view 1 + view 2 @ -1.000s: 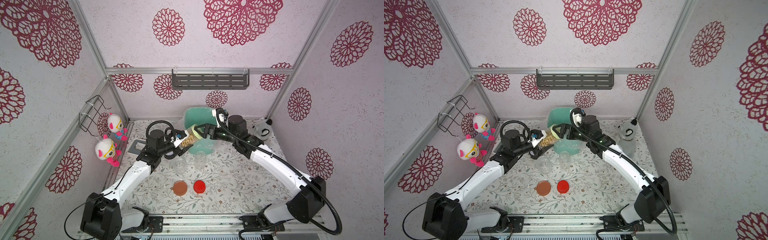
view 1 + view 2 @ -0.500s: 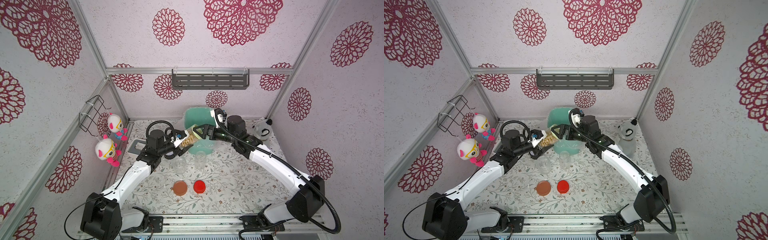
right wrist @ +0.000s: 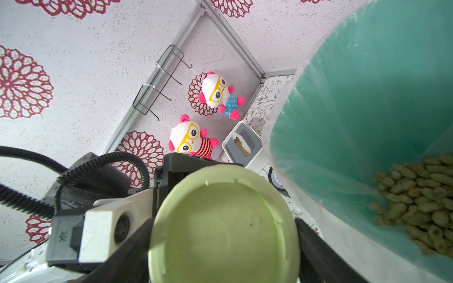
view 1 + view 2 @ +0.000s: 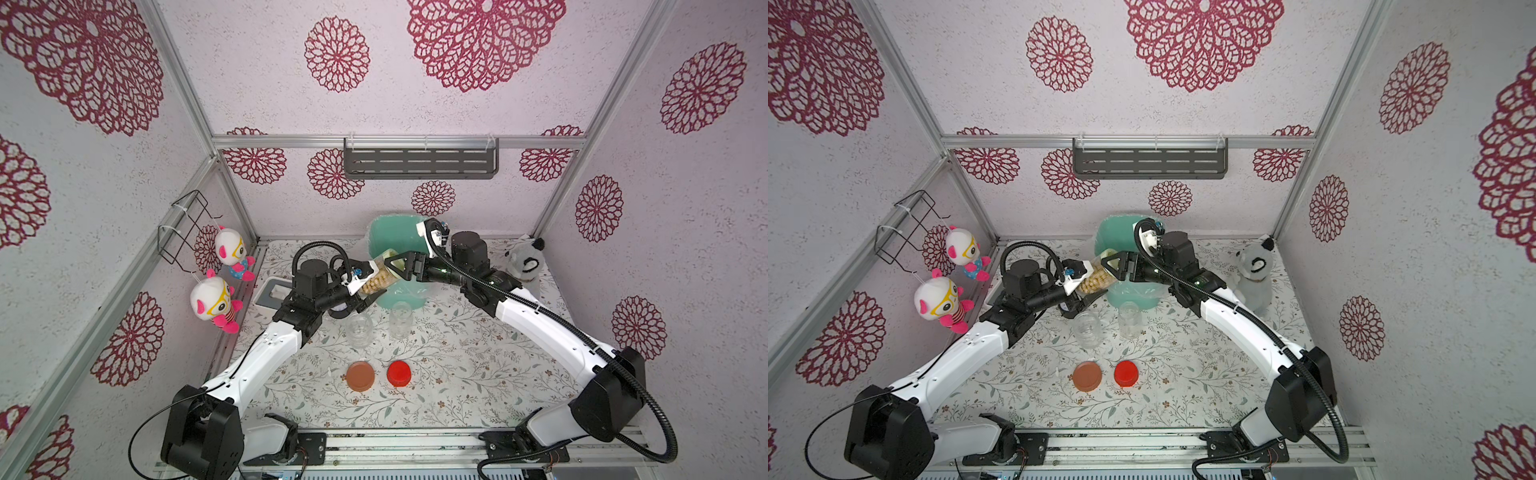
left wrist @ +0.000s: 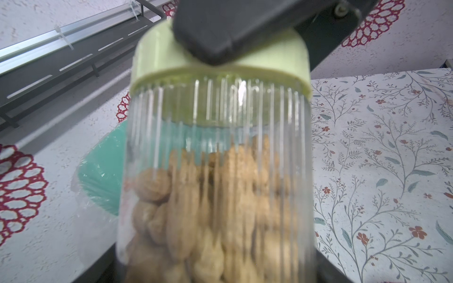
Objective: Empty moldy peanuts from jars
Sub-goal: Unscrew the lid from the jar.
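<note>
A clear ribbed jar [image 4: 380, 279] [image 4: 1096, 279] half full of tan peanuts [image 5: 208, 208] hangs tilted in front of the teal bin [image 4: 395, 235], mouth end toward the bin. My left gripper [image 4: 368, 284] is shut on its body. The pale yellow-green lid [image 3: 224, 225] [image 5: 157, 56] is on the jar, and my right gripper [image 4: 392, 268] is shut on it, one finger against each side. Two lidless, empty jars [image 4: 359, 328] [image 4: 400, 319] stand upright on the table. In front of them lie a brown-orange lid [image 4: 360, 375] and a red lid [image 4: 399, 372]. Loose peanuts [image 3: 416, 196] lie inside the plastic-lined bin [image 3: 355, 110].
A grey plush animal [image 4: 523, 262] sits at the back right. A white and grey box [image 4: 272, 293] lies at the back left under my left arm. Two plush dolls [image 4: 214, 301] and a wire rack [image 4: 187, 228] hang on the left wall, a dark shelf [image 4: 419, 164] on the back wall.
My right gripper's jaws have closed in from wide open onto the lid. The left arm and the jar have stayed in place.
</note>
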`<state>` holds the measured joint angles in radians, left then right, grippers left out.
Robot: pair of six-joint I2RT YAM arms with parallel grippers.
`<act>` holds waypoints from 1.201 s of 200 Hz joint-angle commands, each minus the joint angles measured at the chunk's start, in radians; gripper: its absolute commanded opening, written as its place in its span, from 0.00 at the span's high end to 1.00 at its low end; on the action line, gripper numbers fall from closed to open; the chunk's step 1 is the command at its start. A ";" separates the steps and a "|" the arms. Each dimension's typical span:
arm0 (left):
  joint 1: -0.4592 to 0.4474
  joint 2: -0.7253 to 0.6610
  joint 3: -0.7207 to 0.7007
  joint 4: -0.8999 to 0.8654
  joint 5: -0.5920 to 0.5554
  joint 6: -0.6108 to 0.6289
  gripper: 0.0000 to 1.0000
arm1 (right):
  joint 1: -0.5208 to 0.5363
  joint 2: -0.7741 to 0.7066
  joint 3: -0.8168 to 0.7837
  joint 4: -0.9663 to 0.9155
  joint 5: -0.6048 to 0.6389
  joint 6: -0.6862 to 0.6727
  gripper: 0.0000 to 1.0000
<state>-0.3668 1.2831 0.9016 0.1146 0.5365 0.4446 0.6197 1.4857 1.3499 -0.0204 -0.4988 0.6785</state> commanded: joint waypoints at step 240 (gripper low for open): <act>0.023 0.030 0.135 -0.147 0.329 -0.004 1.00 | -0.169 -0.028 0.052 -0.305 -0.483 -1.176 0.25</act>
<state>-0.3668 1.3201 0.9871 -0.0719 0.8391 0.4763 0.4770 1.4605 1.3754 -0.2691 -0.9886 -0.3580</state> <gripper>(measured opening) 0.830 0.795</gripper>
